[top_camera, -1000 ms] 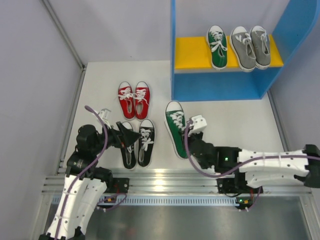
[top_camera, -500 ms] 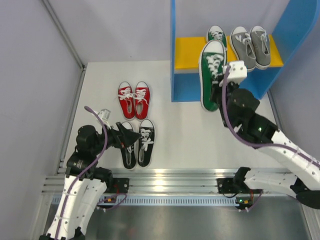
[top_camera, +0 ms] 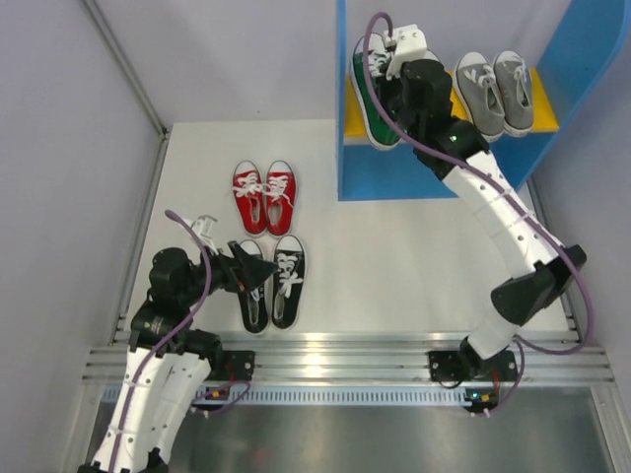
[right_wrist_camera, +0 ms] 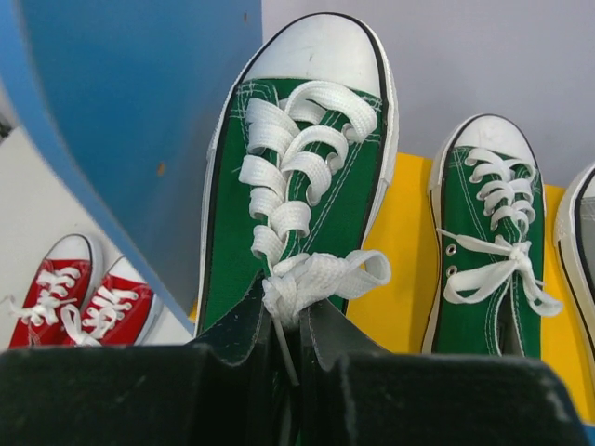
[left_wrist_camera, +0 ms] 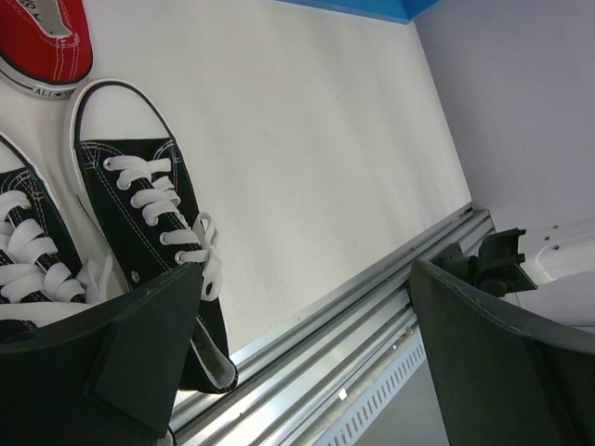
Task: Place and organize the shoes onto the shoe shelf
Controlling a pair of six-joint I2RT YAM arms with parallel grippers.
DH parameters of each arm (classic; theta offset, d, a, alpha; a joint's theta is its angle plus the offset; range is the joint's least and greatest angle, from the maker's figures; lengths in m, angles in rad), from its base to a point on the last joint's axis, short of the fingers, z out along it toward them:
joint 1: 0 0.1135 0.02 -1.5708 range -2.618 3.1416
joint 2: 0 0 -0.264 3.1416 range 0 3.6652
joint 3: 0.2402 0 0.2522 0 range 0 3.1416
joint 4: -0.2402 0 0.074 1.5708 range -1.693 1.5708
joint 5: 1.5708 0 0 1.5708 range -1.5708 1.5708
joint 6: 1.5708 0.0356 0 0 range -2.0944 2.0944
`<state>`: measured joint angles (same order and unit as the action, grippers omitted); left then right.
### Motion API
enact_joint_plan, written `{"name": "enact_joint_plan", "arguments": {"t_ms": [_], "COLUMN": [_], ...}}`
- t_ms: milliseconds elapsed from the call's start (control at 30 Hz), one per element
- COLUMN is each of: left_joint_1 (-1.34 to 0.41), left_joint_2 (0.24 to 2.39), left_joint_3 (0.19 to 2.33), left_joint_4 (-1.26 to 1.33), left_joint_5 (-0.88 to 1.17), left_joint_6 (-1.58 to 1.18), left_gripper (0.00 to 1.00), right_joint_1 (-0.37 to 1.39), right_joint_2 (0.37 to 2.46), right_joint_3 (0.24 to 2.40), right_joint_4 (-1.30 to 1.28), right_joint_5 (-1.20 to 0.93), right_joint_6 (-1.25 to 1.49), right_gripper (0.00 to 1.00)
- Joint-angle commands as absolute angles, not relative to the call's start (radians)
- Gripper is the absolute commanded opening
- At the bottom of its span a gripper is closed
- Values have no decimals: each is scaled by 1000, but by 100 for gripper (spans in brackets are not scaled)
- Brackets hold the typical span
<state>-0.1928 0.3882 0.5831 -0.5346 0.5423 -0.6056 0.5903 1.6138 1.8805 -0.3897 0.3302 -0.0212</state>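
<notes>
Pinching the green shoe [right_wrist_camera: 297, 158] at its collar, the right gripper [right_wrist_camera: 288, 348] points its toe at the shelf [right_wrist_camera: 121, 111] back, seemingly parallel to its mate [right_wrist_camera: 488, 251]. The left gripper [left_wrist_camera: 302, 307] hangs spread wide.

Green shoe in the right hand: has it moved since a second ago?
Yes. The green shoe went from beside the black shoes up to the yellow board's left end.

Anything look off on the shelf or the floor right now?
Nothing looks damaged or spilled. The only unsettled item is the green shoe, gripped at its tongue by the right gripper over the left end of the yellow board, beside its mate. The grey pair, red pair and black pair sit neatly.
</notes>
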Motion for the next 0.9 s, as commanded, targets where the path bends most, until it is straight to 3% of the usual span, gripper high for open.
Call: {"name": "enact_joint_plan", "arguments": {"t_ms": [0,467,867], "left_joint_1": [-196,-196,-196], "left_joint_2": [382,380,374], "left_joint_3": [598,607,614], "left_joint_4": [-518,-535,-549], "left_joint_5": [540,540,540], "left_joint_6": [-589,-581,-581], "left_gripper": [99,99,99], "right_joint_1": [537,446,425], "right_joint_2": [1664,1887,1934], "right_joint_3": [2034,2213,2237], "right_joint_4": [-365,-423,-448], "right_joint_5": [267,273,308], "right_joint_6": [-5,29,41], "right_gripper": [0,0,0]}}
